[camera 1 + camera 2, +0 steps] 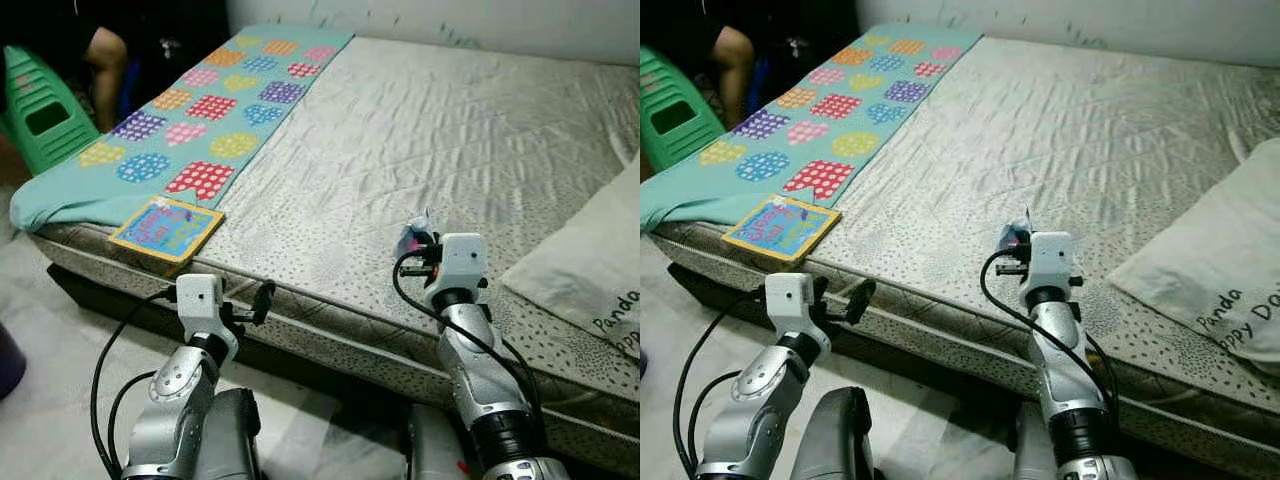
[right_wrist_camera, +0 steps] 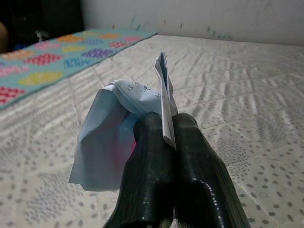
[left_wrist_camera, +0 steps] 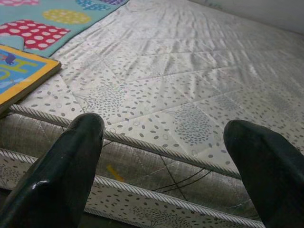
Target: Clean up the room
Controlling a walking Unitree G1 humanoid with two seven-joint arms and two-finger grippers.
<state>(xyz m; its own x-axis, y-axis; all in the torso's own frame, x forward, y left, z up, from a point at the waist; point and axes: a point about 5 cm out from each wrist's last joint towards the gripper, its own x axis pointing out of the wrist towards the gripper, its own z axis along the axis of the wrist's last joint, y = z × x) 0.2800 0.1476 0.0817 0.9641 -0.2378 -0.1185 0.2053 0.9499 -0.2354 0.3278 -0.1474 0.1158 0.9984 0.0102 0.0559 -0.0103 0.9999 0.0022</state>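
Currently I see the right pincer (image 2: 167, 124) clenched on a crumpled scrap of paper (image 2: 114, 128), pale blue-white with a pink patch and some printed characters. The paper sits pinched between the two black fingers (image 2: 149, 161), a folded edge standing up above the tips and the looser bulk hanging off to one side. In the left eye view the right pincer (image 1: 415, 240) is raised just above the mattress (image 1: 420, 130), near its front edge, with the paper (image 1: 413, 236) sticking out past the fingertips and not touching the bed surface as far as I can tell.

The left pincer (image 1: 258, 300) is released, fingers spread wide and holding nothing. It hovers in front of the mattress side, above the level of the top surface. In the left wrist view both of its fingers (image 3: 61, 171) frame the piped edge of the mattress with clear space between them.

On the bed, a teal blanket (image 1: 210, 110) with coloured spotted shapes lies along the robot's left side. A square book (image 1: 166, 228) with a yellow border rests at the front left corner of the mattress, just beside the blanket's end. A pale pillow (image 1: 590, 260) with printed lettering lies at the right. A green plastic stool (image 1: 40, 105) stands on the floor left of the bed, and a person's leg (image 1: 105, 60) shows behind it.
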